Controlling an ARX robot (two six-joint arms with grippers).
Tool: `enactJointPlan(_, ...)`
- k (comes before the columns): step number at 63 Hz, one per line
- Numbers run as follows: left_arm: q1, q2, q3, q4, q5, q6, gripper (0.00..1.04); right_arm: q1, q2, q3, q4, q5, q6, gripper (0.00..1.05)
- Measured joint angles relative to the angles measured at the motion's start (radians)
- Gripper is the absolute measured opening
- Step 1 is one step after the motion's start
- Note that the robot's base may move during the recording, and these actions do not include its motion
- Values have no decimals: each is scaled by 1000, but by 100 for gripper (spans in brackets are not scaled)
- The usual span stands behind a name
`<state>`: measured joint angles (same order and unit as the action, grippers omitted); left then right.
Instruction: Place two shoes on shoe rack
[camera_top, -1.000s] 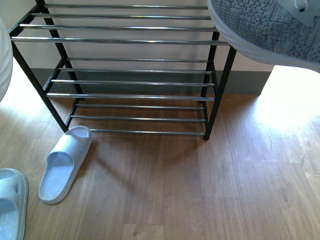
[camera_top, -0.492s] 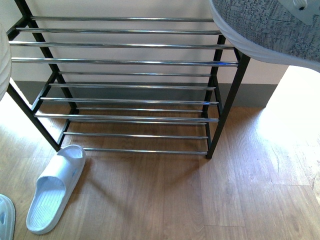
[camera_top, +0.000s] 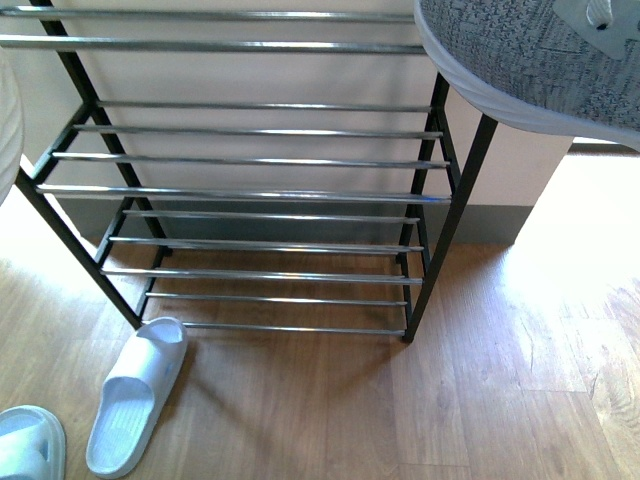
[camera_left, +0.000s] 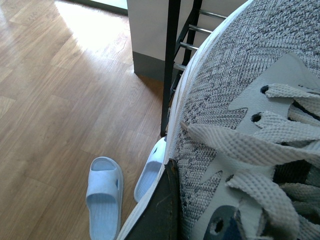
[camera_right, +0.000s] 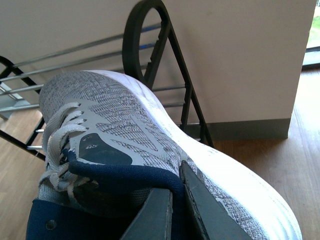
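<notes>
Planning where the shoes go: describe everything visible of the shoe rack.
The shoe rack is an open, tiered stand: black metal frame, shiny chrome cross bars. No shoe rests on the bars in view. It stands upright on the wood floor against a pale wall. A pale slide sandal lies by its front left foot; a held grey sneaker hides its upper right corner.

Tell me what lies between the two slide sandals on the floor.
Nothing: bare wooden floor separates the cropped sandal from the whole sandal, in the front view.
</notes>
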<state>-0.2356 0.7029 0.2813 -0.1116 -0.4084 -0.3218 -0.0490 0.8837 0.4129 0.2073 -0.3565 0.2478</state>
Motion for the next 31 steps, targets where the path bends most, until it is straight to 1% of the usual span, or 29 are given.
enactJointPlan(31,0,0,0,0,-1,0,2,0,0,0,0,0,0,1)
